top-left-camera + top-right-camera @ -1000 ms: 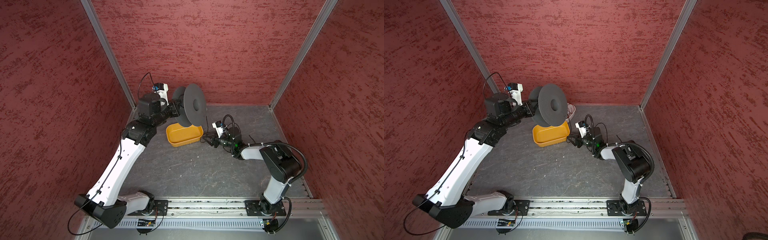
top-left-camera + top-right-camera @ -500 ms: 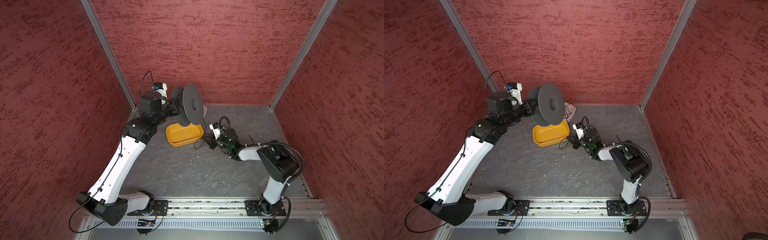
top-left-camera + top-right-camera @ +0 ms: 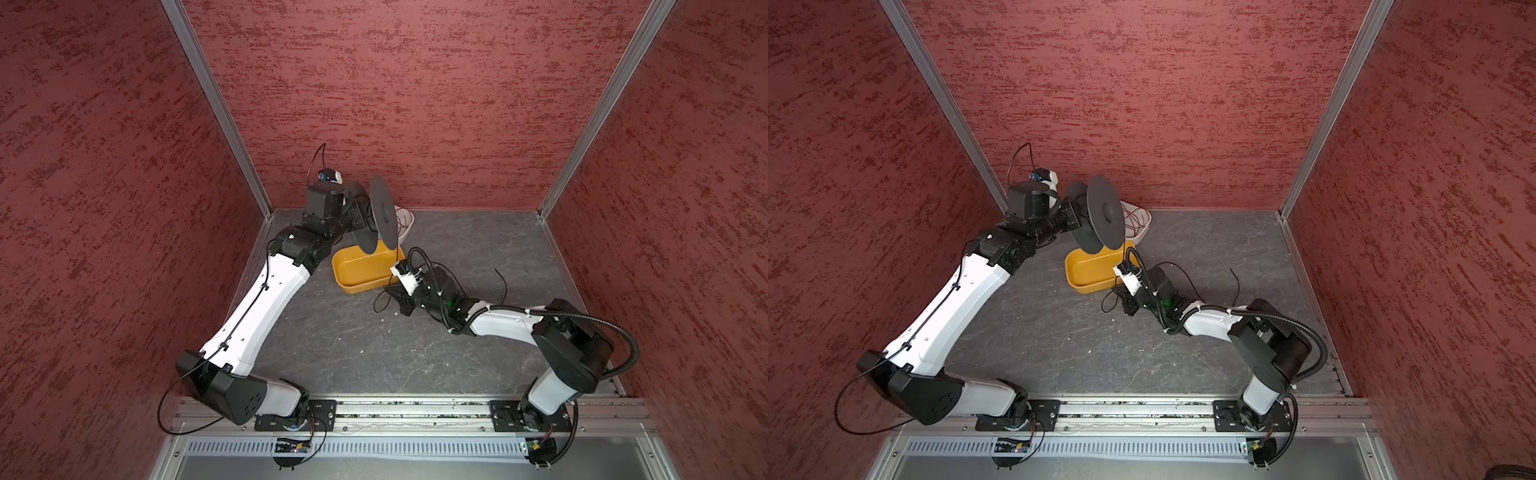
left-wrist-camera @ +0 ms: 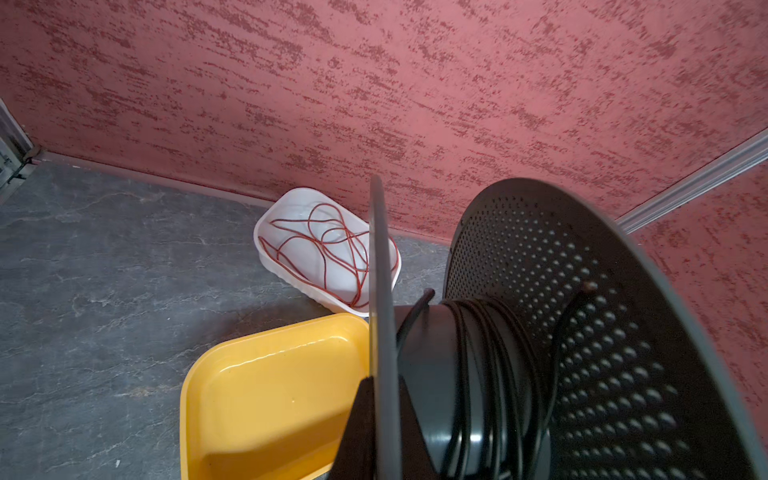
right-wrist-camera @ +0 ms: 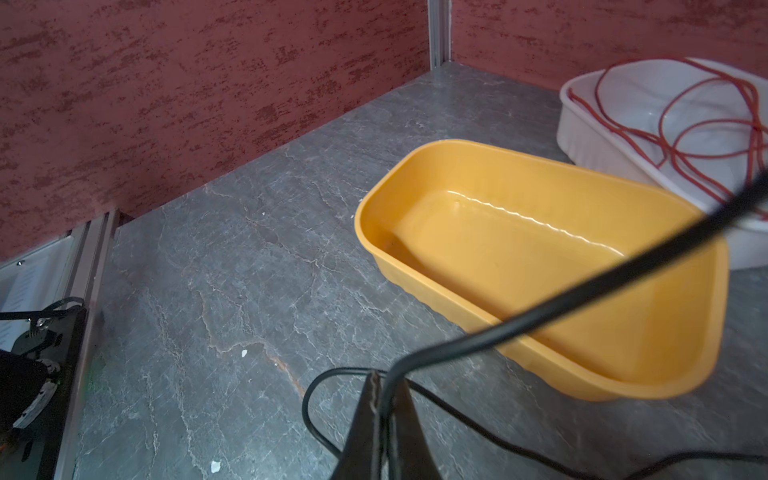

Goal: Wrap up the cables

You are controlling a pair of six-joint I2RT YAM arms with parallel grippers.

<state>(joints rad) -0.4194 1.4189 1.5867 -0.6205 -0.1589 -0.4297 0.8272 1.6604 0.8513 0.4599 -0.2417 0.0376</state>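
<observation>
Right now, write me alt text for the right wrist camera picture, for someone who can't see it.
The right gripper is shut on a thin black cable, which rises away over an empty yellow tray on the grey floor. Next to that tray sits a white tray holding loose red wire.

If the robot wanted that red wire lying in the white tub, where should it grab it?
Probably a loop near the middle of the red wire, coming straight down from above: it lies in loose tangled loops, and the white tub has walls that block any sideways approach.
</observation>
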